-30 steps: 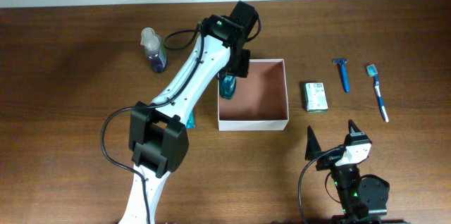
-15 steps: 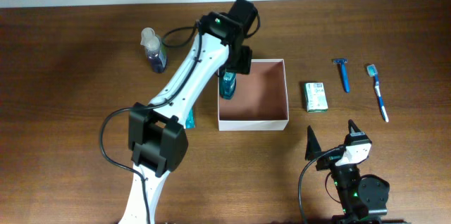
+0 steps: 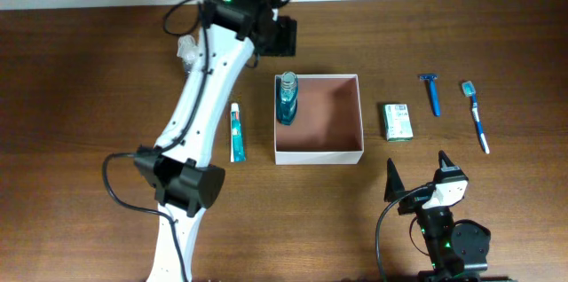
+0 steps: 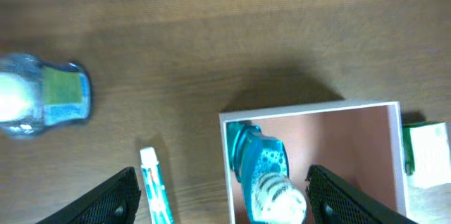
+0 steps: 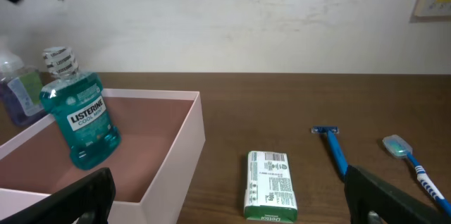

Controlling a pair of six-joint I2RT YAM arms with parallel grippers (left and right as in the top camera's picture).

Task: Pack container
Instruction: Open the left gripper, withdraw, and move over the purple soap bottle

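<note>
Container (image 3: 319, 155), square and white-walled with a pinkish-brown floor, sits near the middle of the wooden table (image 3: 89, 96). From it, the left pincer (image 3: 282, 37) hangs at about 11 o'clock, off the box and well apart from it. The left pincer's jaws are spread wide and grasp nothing. In the left wrist view the box's 9 o'clock wall and far rim lie below those jaws.

A teal mouthwash bottle (image 3: 286, 97) stands inside the container, against the 9 o'clock wall near the 10 o'clock corner. It is cap up, slightly tilted, and rises above the rim on the side nearest the left pincer. The rest of the box floor is bare.

The right pincer (image 3: 416, 161) rests at about 4 o'clock from the container, near the table's front edge, released with its jaws fully apart and nothing held.

At 9 o'clock, just beside the box, lies a toothpaste tube (image 3: 236, 133). Farther out at 10 o'clock, a clear bottle of blue liquid (image 3: 191, 60) is partly hidden under the left arm. At 3 o'clock lies a small green-and-white box (image 3: 398, 121), and beyond it a blue razor (image 3: 432, 93) and a toothbrush (image 3: 476, 115), each apart from the next.
</note>
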